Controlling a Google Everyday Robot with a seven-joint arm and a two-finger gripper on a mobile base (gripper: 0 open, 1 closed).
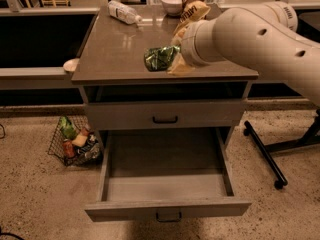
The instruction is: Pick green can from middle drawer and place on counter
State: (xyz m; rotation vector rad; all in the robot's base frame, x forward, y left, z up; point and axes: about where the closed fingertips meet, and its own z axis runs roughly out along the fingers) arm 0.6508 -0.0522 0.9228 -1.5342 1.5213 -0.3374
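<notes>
Glossy grey-brown bench [115, 49] sits under the mottled green can [158, 58], pinched by the gripper [172, 64] (wide grey drawer [167, 186] open, empty); seemingly only set-down remains.

Item: one view on my feed.
- Position: above and in front of the cabinet, looking down and forward.
- Range: middling; I see the whole bench [115, 49], the open middle drawer [167, 184] and the floor on both sides.
- Nearest the lens: the arm, entering from the right, with its gripper [172, 60] above the bench's front edge, fingers closed on the green can [159, 58].
</notes>
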